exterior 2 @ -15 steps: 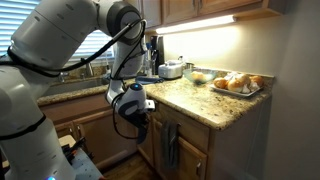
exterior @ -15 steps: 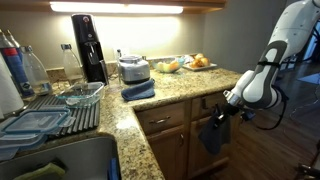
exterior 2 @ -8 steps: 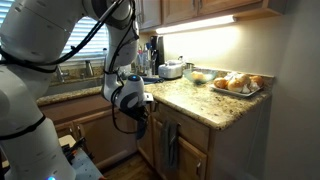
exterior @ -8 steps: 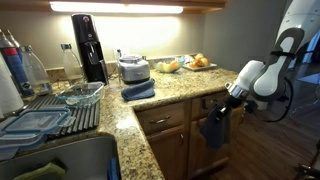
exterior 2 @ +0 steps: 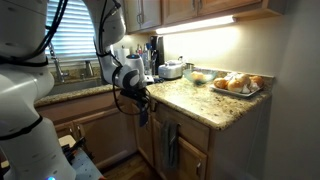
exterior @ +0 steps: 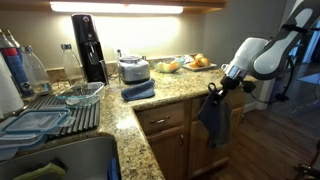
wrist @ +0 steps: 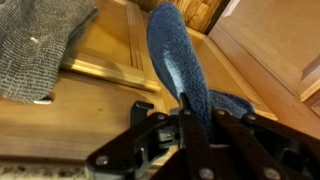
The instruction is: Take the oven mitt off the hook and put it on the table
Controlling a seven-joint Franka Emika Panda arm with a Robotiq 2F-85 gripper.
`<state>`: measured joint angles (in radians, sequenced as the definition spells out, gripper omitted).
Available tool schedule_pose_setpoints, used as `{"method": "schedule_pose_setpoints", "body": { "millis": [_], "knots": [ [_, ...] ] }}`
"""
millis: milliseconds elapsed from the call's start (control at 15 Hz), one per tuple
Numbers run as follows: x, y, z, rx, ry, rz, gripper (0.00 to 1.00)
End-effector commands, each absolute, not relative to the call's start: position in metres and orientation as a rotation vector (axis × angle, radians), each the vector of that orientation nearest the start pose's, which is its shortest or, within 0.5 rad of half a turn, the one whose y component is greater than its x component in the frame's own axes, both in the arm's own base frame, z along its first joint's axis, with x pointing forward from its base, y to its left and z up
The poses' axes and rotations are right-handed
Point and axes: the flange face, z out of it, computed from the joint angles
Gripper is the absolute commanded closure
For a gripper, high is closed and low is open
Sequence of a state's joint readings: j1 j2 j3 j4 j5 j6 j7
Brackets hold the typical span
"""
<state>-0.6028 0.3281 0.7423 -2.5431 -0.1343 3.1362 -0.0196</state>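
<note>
Since your pincer [exterior: 216,91] is clenched on the oven mitt [exterior: 213,120], which dangles unhooked beside the table [exterior: 165,92] edge, only placing remains.

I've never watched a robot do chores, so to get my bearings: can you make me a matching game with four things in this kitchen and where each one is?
Things:
1. mitt
2. folded blue towel
3. grey cloth
4. black machine

Places:
A. standing upright at the back of the counter
B. dangling from the gripper, just off the counter's edge
C. lying flat on the counter
D. hanging on the cabinet front

Pairs: 1-B, 2-C, 3-D, 4-A
</note>
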Motion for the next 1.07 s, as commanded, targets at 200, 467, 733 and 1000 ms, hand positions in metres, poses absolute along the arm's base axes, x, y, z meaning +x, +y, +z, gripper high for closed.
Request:
{"method": "schedule_pose_setpoints", "body": {
  "millis": [200, 467, 733, 1000],
  "knots": [
    [0.520, 0.075, 0.303, -2.940, -0.241, -0.593, 0.94],
    [0.549, 0.060, 0.345, -2.983, -0.217, -0.689, 0.93],
    [0.578, 0.044, 0.363, -3.024, -0.201, -0.780, 0.94],
    [0.599, 0.042, 0.349, -3.092, -0.206, -0.772, 0.94]
  ]
}}
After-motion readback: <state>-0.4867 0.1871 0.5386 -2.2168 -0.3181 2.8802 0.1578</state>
